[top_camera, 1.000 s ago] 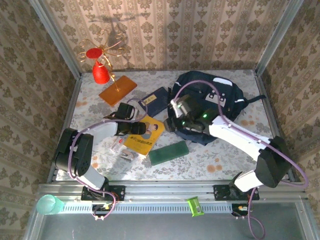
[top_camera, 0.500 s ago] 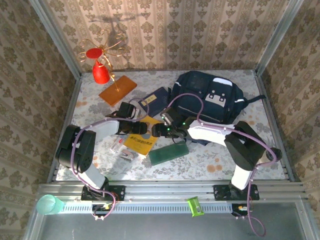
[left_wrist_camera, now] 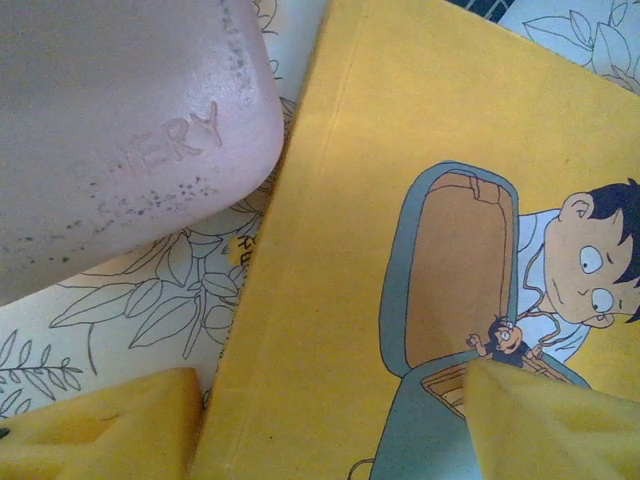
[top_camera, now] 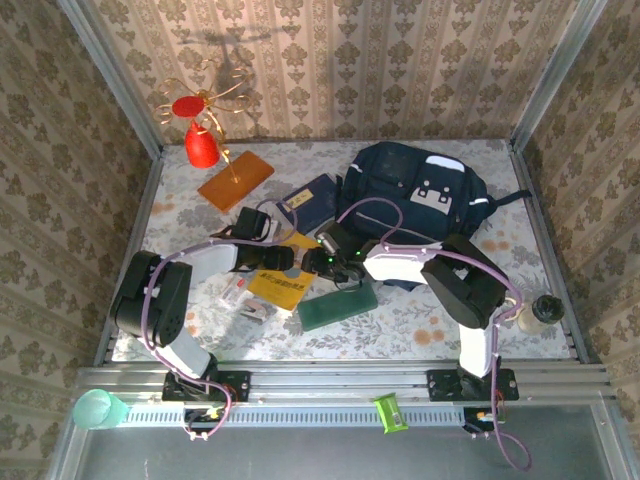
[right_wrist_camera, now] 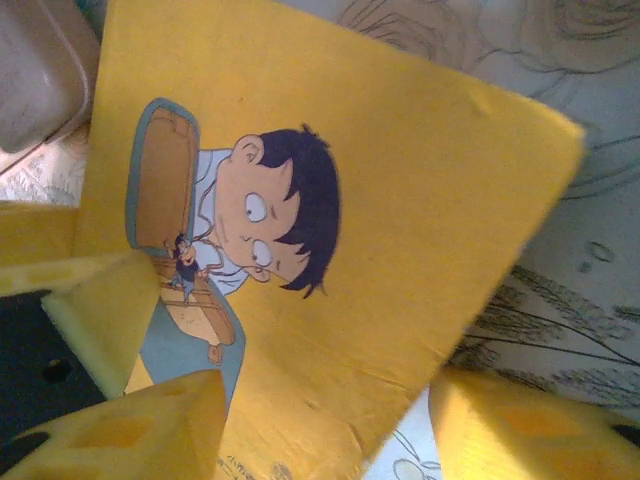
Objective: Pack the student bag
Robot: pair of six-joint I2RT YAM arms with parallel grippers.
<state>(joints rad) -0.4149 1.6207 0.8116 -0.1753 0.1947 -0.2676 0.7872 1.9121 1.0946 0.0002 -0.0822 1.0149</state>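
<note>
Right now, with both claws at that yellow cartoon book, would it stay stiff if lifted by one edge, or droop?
The yellow book looks thin with a soft cover, so it would probably sag when held by one edge. Its cover looks smooth, so it may slide on the table when pushed. Likely light, though corners could crease.

A yellow comic book (top_camera: pixel 283 286) lies on the flowered cloth (top_camera: pixel 440 320), a green case (top_camera: pixel 337 305) just beside it. Farther back lie an orange notebook (top_camera: pixel 235 180) and a navy booklet (top_camera: pixel 312 198).
</note>
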